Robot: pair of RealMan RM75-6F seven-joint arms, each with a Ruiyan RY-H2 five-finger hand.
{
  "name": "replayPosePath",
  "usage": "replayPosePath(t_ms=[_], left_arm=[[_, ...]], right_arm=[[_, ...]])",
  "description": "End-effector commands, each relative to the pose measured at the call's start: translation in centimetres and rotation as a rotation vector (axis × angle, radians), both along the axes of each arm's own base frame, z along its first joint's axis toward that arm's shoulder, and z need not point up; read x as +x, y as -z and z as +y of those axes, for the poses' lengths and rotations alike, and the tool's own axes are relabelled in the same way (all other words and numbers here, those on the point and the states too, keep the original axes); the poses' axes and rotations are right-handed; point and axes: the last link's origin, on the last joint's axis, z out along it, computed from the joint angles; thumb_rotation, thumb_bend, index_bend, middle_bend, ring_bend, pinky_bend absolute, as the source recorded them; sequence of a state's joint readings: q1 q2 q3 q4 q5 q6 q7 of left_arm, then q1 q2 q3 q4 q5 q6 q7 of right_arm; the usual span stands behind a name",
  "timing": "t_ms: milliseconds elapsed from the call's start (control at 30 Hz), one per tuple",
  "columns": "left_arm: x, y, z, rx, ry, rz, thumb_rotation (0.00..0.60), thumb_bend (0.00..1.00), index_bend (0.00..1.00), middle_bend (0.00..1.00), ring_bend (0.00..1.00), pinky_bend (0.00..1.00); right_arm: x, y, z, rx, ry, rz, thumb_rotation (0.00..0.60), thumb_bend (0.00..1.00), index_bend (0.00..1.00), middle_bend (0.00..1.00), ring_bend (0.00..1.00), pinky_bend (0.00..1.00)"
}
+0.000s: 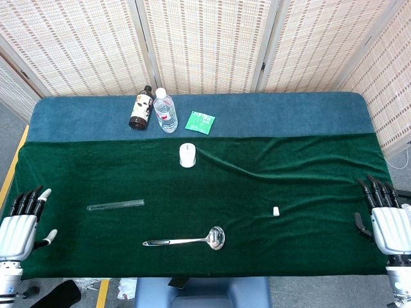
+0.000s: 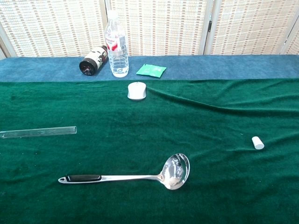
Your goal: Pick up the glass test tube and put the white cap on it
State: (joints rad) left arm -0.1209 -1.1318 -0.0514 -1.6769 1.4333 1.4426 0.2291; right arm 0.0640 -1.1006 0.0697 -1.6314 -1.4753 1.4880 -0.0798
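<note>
Both raised, left hand [image 1: 19, 228], right hand [image 1: 385, 221], fingers apart

No lettering legible in either view. Three items carry printing — the dark bottle [image 1: 140, 111] lying on its side has a pale label with marks too small to make out, the clear water bottle [image 2: 117, 45] has a band with red on it, blurred past reading, and the green packet [image 2: 151, 70] shows faint pale marks only. No numbers or signs on anything else.
</note>
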Motion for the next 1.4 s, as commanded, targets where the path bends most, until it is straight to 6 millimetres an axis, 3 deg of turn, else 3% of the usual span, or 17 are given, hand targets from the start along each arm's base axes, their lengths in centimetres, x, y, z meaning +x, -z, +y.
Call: replayPosePath(t_ms=[33, 467, 700, 767, 933, 1067, 1133, 1400], left_arm=[[0.1, 0.1, 0.0, 0.003, 0.003, -0.004, 0.600, 0.27, 0.04, 0.03, 0.03, 0.00], [0.4, 0.0, 0.3, 0.009, 0.029, -0.027, 0.600, 0.27, 0.06, 0.05, 0.05, 0.00], [1.7, 0.7, 2.7, -0.042, 0.099, -0.023, 0.600, 0.27, 0.11, 0.14, 0.14, 0.00], [2.2, 1.0, 3.5, -0.051, 0.123, -0.021, 0.600, 0.27, 0.16, 0.20, 0.20, 0.02], [3.4, 2.4, 5.7, -0.110, 0.158, -0.012, 0.600, 0.27, 0.27, 0.44, 0.43, 0.18], [3.9, 4.1, 7.2, -0.193, 0.147, -0.071, 0.600, 0.27, 0.37, 0.67, 0.62, 0.59], [4.0, 4.9, 7.8, -0.225, 0.145, -0.069, 0.600, 0.27, 0.39, 0.73, 0.69, 0.69], [3.9, 7.4, 8.7, -0.310, 0.105, -0.051, 0.600, 0.27, 0.41, 0.88, 0.83, 0.81]], right_arm=[[0.0, -0.1, 0.0, -0.002, 0.001, -0.001, 0.600, 0.55, 0.00, 0.00, 0.00, 0.00], [0.0, -0.4, 0.1, -0.012, -0.008, -0.005, 0.600, 0.55, 0.00, 0.00, 0.00, 0.00], [0.2, -0.5, 0.1, -0.011, -0.022, -0.001, 0.600, 0.55, 0.00, 0.00, 0.00, 0.00], [0.3, -0.6, 0.1, -0.014, -0.026, 0.000, 0.600, 0.55, 0.00, 0.00, 0.00, 0.00], [0.2, -0.6, 0.1, -0.014, -0.026, -0.004, 0.600, 0.55, 0.00, 0.00, 0.00, 0.00], [0.1, -0.6, -0.2, -0.009, -0.022, -0.006, 0.600, 0.55, 0.00, 0.00, 0.00, 0.00], [0.0, -0.6, -0.3, -0.006, -0.020, -0.006, 0.600, 0.55, 0.00, 0.00, 0.01, 0.00], [-0.2, -0.5, -0.6, 0.004, -0.011, -0.009, 0.600, 0.55, 0.00, 0.00, 0.02, 0.00]])
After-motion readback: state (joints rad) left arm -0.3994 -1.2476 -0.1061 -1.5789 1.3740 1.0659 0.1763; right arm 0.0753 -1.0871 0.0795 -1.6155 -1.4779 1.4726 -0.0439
